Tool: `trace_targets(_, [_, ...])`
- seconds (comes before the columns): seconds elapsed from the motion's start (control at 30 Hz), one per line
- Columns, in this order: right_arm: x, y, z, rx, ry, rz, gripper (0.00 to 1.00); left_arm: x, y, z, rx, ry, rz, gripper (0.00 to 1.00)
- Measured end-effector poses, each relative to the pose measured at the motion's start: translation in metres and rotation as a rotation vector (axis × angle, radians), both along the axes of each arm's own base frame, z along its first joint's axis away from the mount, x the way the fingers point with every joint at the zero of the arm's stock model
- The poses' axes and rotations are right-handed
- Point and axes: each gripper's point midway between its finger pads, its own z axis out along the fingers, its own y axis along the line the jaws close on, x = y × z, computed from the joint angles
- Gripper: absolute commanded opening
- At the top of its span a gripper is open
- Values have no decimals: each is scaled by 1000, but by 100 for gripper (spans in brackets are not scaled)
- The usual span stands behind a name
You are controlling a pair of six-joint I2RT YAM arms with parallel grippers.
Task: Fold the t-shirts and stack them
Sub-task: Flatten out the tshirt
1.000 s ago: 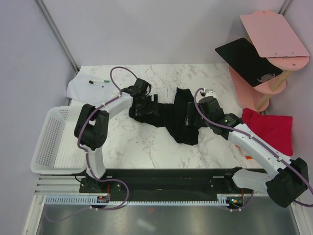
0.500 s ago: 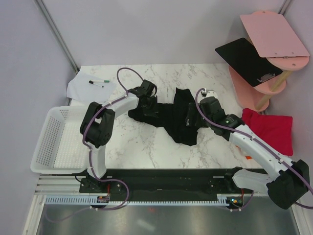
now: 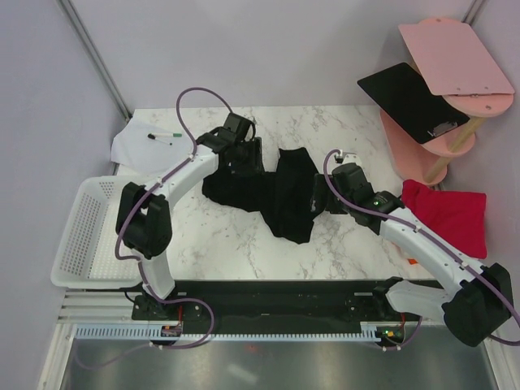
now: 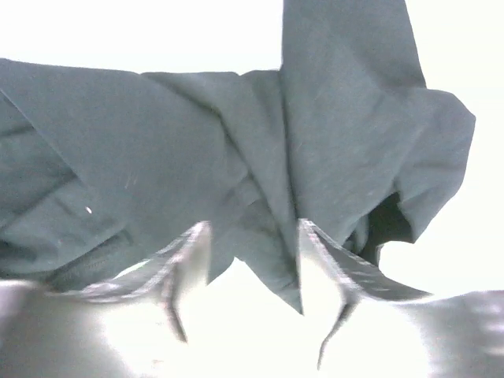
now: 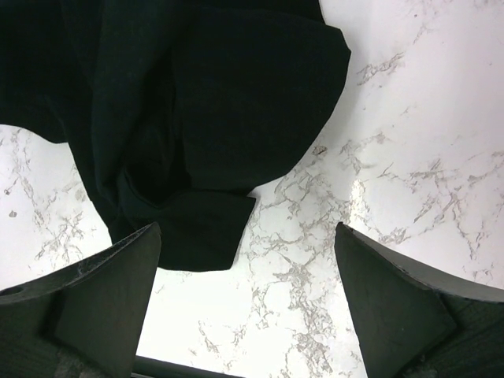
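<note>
The black t-shirt lies crumpled in the middle of the marble table. My left gripper sits at its back left part, and in the left wrist view its fingers are half open with a bunch of the shirt's cloth between them. My right gripper is open and empty at the shirt's right edge. In the right wrist view a loose corner of the shirt lies just ahead of the jaws. A crimson red shirt lies at the right, with a bit of orange beside it.
A white basket hangs off the table's left edge. White paper with a marker lies at the back left. A pink stand with a flat black board is at the back right.
My left gripper moved toward the back of the table and the arm's elbow swung left. The shirt's left part shifted and spread with it. The right arm hardly moved.
</note>
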Motion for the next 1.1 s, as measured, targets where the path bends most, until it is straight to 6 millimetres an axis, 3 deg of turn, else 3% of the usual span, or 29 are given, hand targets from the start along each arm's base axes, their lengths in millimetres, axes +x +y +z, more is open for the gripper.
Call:
trace_targets(0.07, [0, 1, -2, 1, 4, 2, 98, 7, -1, 17, -10, -43, 4, 66])
trace_targets(0.17, [-1, 1, -4, 2, 7, 5, 98, 6, 4, 17, 12, -45, 14, 67])
trace_targets(0.5, [-3, 5, -7, 20, 13, 23, 98, -36, 50, -54, 171, 102, 69, 62])
trace_targets(0.6, [-4, 8, -10, 29, 19, 34, 98, -48, 64, -65, 173, 122, 93, 61])
trace_targets(0.77, [-5, 12, -15, 41, 34, 51, 98, -49, 84, -75, 105, 113, 160, 60])
trace_targets(0.93, [-6, 15, -15, 53, 37, 64, 98, -48, 90, -93, -5, 127, 204, 59])
trace_targets(1.1, [-5, 15, -15, 55, 34, 64, 98, -43, 74, -92, -126, 108, 185, 59])
